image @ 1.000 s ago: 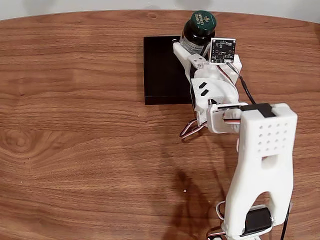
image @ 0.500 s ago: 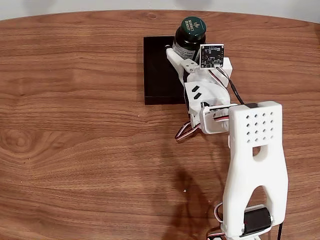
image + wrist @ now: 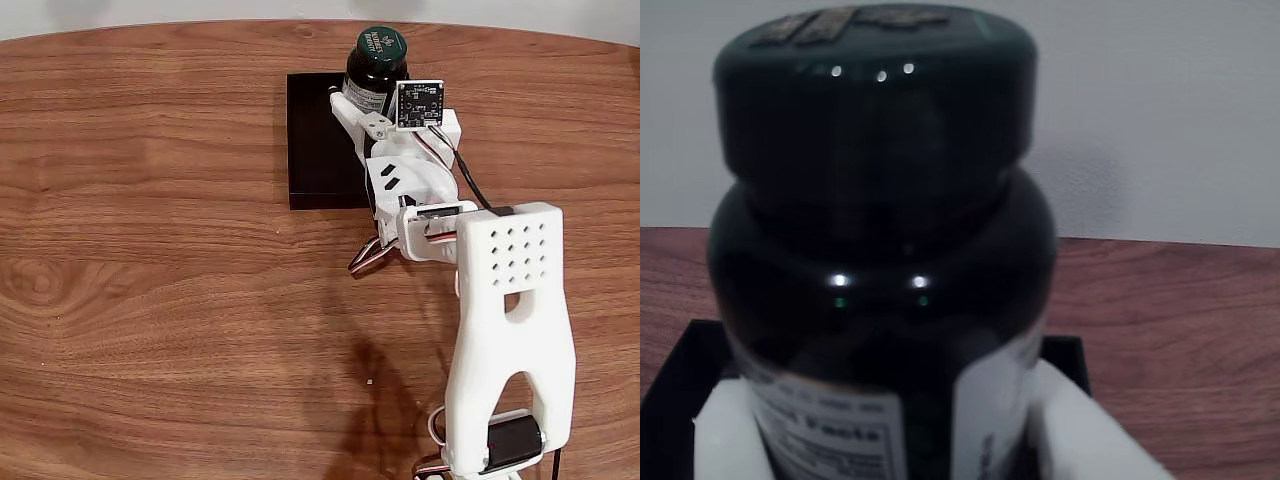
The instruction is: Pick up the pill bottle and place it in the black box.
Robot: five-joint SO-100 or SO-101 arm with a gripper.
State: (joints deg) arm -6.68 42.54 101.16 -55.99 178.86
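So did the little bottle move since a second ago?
Yes. In the fixed view the pill bottle, held by the gripper, has shifted left, further over the black box, which stayed put.

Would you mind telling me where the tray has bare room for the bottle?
The black box's left part is bare, up to its left wall. Its right side is crowded by the gripper shut on the pill bottle.

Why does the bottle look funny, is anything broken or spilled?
Nothing looks broken or spilled. The pill bottle is just held up by the tool, white fingers on both sides of it, over the black box. Its green cap is on, and the wooden table looks clean.
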